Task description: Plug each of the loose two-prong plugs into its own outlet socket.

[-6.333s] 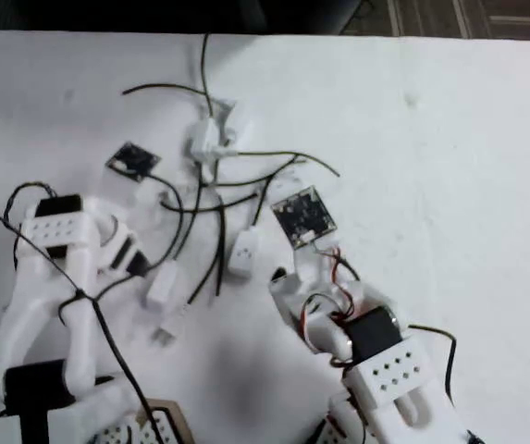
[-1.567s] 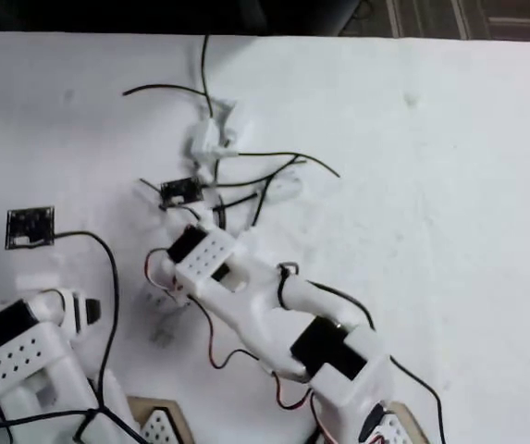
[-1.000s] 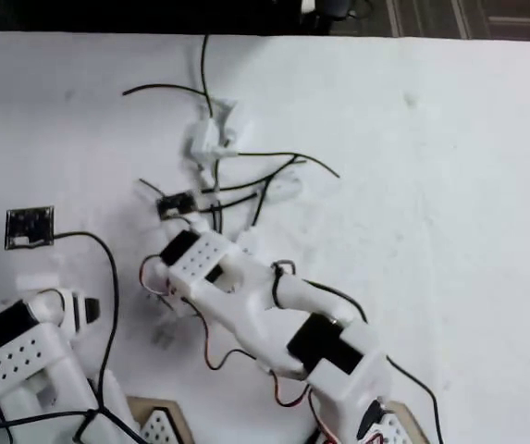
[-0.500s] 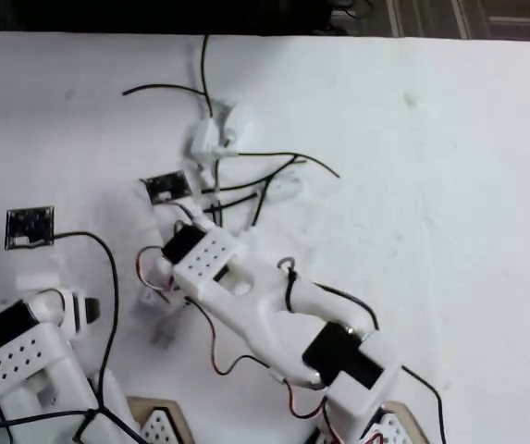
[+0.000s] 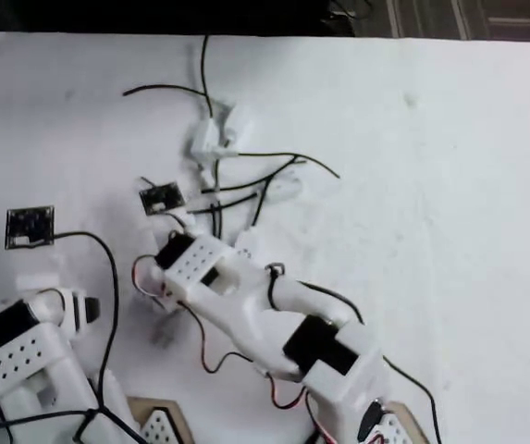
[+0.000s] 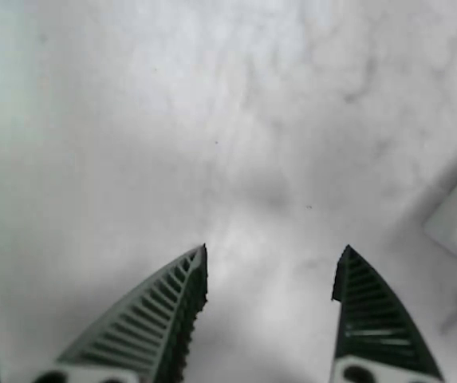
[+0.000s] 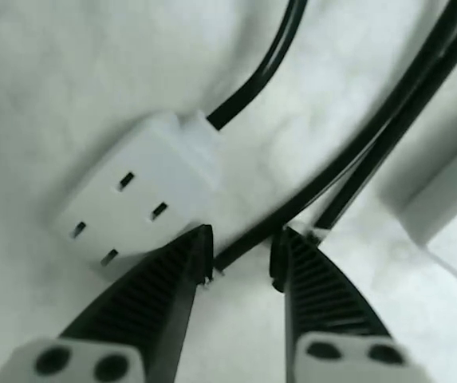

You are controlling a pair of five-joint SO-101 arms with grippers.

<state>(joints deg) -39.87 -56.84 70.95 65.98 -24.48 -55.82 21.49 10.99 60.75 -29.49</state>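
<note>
Bright even overhead light, glare on the white table [image 5: 449,185], soft faint shadows

White outlet socket [image 7: 136,207] lying flat, slots up, black cord [image 7: 256,72] attached

A white table [image 5: 449,185] is seen spread across the whole scene, its surface faintly mottled. A small smudge [image 5: 411,99] is spotted toward the far right. Beyond the far edge a dark strip [image 5: 107,14] is seen, with brownish floor [image 5: 468,17] at the far right. At the near edge, a wooden plate [image 5: 141,405] is glimpsed on the left, and a second plate [image 5: 412,421] further right.
</note>
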